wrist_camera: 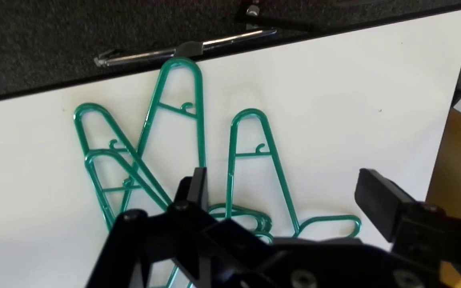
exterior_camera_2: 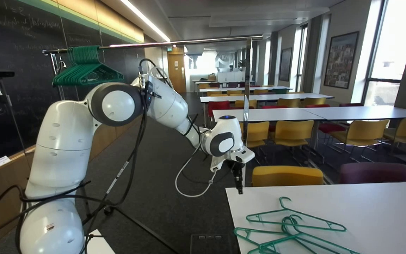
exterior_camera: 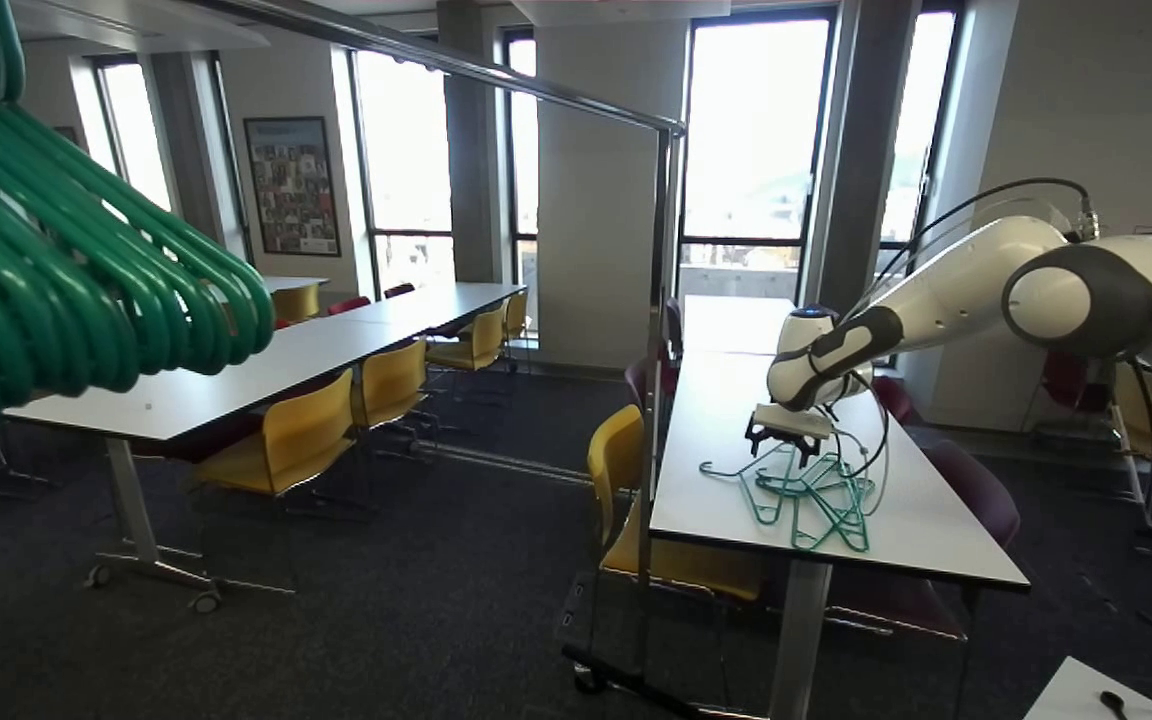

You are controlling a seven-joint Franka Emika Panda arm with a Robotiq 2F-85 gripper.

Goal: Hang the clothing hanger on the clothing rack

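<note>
Several thin green clothing hangers lie in an overlapping pile on the white table, in an exterior view (exterior_camera: 806, 548), in an exterior view (exterior_camera_2: 308, 215) and in the wrist view (wrist_camera: 281, 176). My gripper (exterior_camera: 779, 452) is open and empty above the pile. In the wrist view its fingers (wrist_camera: 282, 188) are wide apart, with one hanger's end in view between them; the gripper body hides part of the pile. The gripper also shows edge-on in an exterior view (exterior_camera_2: 240, 190). The silver clothing rack shows its top bar and upright pole in both exterior views (exterior_camera: 536, 85) (exterior_camera_2: 247, 88).
More green hangers hang on the rack's bar (exterior_camera_2: 86, 70), large and close in an exterior view (exterior_camera: 116, 280). The rack's upright stands beside the white table (exterior_camera: 696, 510). A yellow chair (exterior_camera: 618, 450) and a purple chair (exterior_camera: 976, 490) stand at the table's sides.
</note>
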